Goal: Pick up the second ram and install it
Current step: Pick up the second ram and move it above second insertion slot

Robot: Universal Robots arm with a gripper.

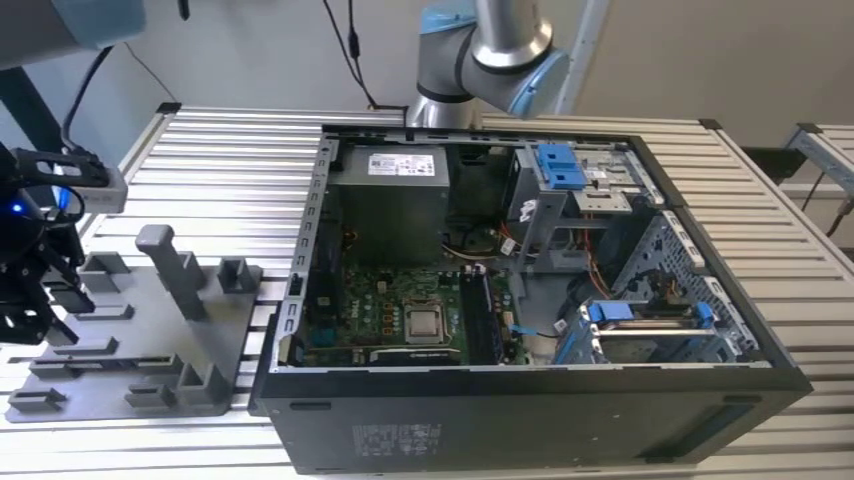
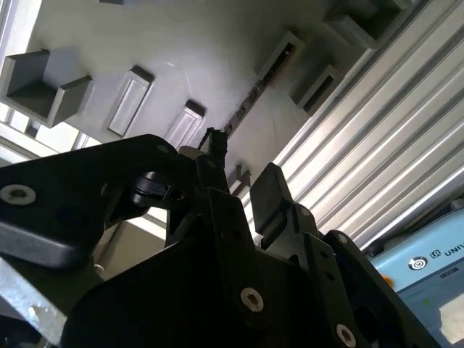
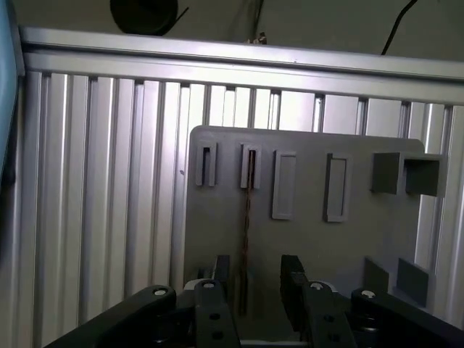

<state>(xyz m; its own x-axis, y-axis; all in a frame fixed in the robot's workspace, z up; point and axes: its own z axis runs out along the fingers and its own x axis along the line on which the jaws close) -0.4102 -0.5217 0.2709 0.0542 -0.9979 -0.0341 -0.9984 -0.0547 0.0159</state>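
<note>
Holds the gripper apart over the tray, apparently straddling the ram, edge-up in its slot, long axis along the gap between the jaws.

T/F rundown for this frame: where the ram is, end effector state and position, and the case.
1. The second ram stands on edge in a slot of the grey tray. True.
2. The end effector is shut on the ram. False: it is open, with a finger on either side of the ram and a gap showing in both wrist views.
3. The PC case is open, with its motherboard exposed. True.
4. The end effector hangs over the PC case. False: it is over the tray, at the exterior view's left.
</note>
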